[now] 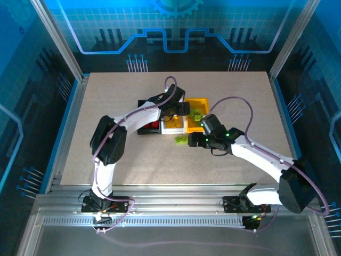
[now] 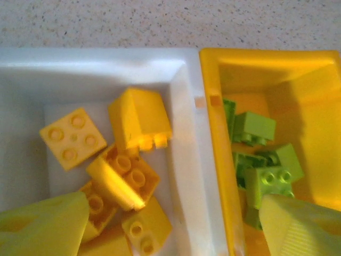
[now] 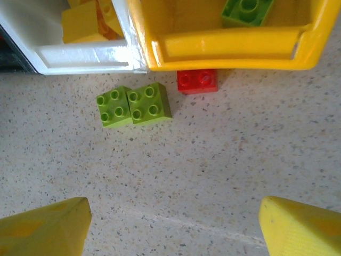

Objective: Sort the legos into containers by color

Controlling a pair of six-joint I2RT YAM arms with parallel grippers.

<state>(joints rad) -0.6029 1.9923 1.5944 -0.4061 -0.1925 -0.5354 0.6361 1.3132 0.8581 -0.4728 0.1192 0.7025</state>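
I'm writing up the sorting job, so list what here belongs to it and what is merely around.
Belongs to the job:
white bin with yellow bricks
yellow bin with green bricks
black bin with red bricks
two loose green bricks and one loose red brick on the table

Merely around:
purple cables
blue backdrop
metal rails

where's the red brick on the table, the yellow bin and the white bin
red brick (image 3: pixel 197 81), right wrist view, on its studded top face
yellow bin (image 3: pixel 229 49), right wrist view, on its near rim
white bin (image 2: pixel 185 136), left wrist view, on its wall beside the yellow bin
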